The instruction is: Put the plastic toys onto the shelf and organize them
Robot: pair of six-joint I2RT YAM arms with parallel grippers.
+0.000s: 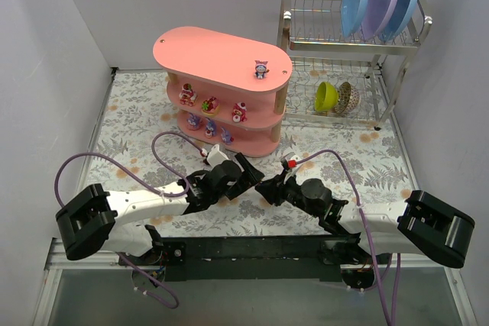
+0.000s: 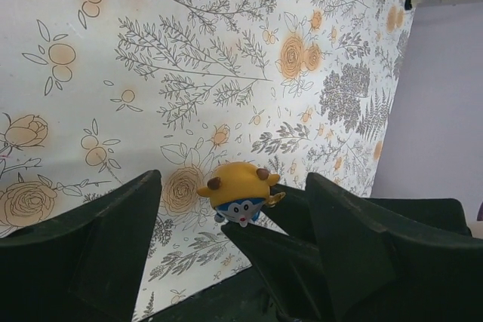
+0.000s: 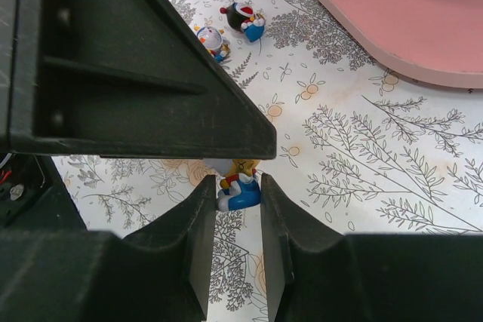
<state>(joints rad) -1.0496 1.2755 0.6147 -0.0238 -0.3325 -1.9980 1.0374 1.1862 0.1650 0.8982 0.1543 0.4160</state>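
Right now the grasp looks made and the carry not yet begun: the right gripper (image 3: 236, 185) has its fingers drawn nearly together, pinching a small yellow-capped toy (image 2: 238, 195) with a blue-and-white face. This happens low over the flowered tabletop (image 1: 344, 166), just in front of the pink shelf (image 1: 221, 51). The toy is lifted clear of the cloth. The left gripper (image 2: 232, 174) sits nose to nose with it, fingers spread wide to either side of the same toy and touching nothing. That reads to me either as a handover being set up or as a helper standing by. Six toys already stand on the two lower tiers, and a lone figurine (image 1: 262, 70) is near the right end of the top one. Two loose toys (image 3: 226, 29) lie on the tabletop close to the foot of the shelf, so I judge the job a little past halfway. The next move, as I see it, calls for the spread gripper to back off or else to take the toy cleanly. The toy then has to go up and forward to a free spot, and the top tier has the most room. It is round-headed and tiny, so a light pinch could let it twist, and the two grippers are crowded enough to knock each other.
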